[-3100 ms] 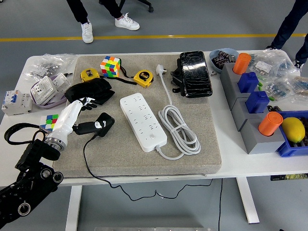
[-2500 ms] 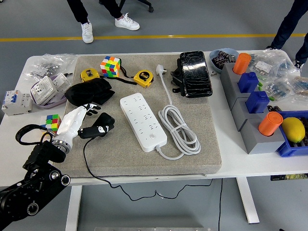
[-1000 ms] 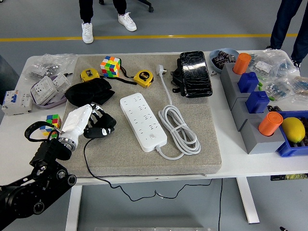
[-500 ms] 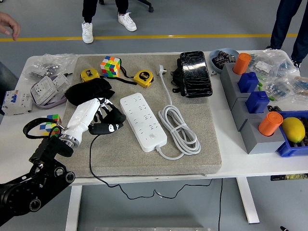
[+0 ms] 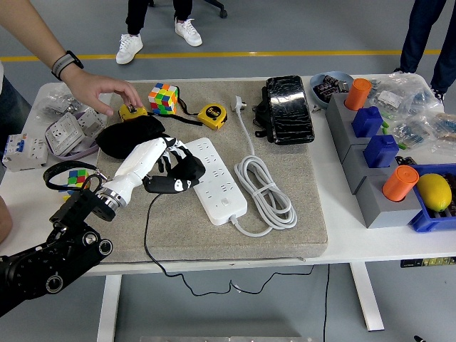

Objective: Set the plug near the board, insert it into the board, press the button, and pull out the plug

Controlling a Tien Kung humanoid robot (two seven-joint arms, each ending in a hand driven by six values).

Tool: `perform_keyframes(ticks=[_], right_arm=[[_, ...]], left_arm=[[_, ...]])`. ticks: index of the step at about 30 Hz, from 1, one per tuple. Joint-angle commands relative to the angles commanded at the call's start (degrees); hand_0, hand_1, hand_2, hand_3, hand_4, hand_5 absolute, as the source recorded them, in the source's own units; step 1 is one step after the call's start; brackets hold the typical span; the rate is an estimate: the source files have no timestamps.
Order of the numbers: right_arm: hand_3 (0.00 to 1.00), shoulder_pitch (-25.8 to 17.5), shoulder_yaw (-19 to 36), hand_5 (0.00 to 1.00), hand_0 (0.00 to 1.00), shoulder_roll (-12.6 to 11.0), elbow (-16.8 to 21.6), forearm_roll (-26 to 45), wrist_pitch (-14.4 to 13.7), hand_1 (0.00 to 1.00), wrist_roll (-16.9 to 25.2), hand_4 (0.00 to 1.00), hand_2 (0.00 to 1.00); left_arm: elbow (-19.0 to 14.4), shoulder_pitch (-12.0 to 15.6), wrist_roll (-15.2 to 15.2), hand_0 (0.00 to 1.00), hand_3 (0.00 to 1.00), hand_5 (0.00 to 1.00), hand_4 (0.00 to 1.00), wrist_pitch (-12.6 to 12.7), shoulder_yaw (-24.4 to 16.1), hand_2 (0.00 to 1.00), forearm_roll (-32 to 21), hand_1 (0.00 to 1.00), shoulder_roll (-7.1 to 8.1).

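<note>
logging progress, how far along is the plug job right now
Done: the left robot hand has the black plug grasped and brought to the left edge of the white board. In hand: lining it up; it does not look inserted. Left: inserting it, pressing the button, pulling it out. A person's hand touches a yellow tape measure at the far left.

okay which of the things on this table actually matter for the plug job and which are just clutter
For the job: black plug, held in the left hand; white power strip.

Clutter: Rubik's cube, tape measure, lemon, orange cylinders, black pouch.
</note>
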Motion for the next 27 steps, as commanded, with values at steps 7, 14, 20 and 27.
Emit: perform_keyframes(ticks=[7, 14, 20, 27], right_arm=[[0.55, -0.06, -0.19, 0.531, 0.57, 0.09, -0.02, 0.1, 0.06, 0.646, 0.0, 0.958, 0.627], [0.55, 0.0, -0.17, 0.53, 0.571, 0.06, -0.04, 0.2, 0.08, 0.646, 0.01, 0.958, 0.627], [0.55, 0.03, -0.23, 0.53, 0.57, 0.04, -0.02, 0.19, 0.11, 0.645, 0.01, 0.958, 0.627], [0.55, 0.05, -0.06, 0.529, 0.57, 0.06, 0.13, -0.05, 0.12, 0.645, 0.03, 0.958, 0.627]], left_arm=[[2.22, -2.09, 0.33, 0.214, 0.508, 0.076, 0.824, -0.29, 3.33, 0.299, -0.74, 0.242, -0.62], [4.88, -3.08, 0.44, 0.215, 0.509, 0.08, 0.823, -0.11, 4.95, 0.3, -1.12, 0.243, -1.56], [6.55, -3.63, 0.32, 0.215, 0.509, 0.085, 0.822, 0.02, 5.26, 0.299, -1.4, 0.242, -2.11], [7.35, -3.85, 0.24, 0.217, 0.508, 0.087, 0.824, 0.13, 5.66, 0.299, -1.31, 0.243, -2.35]])
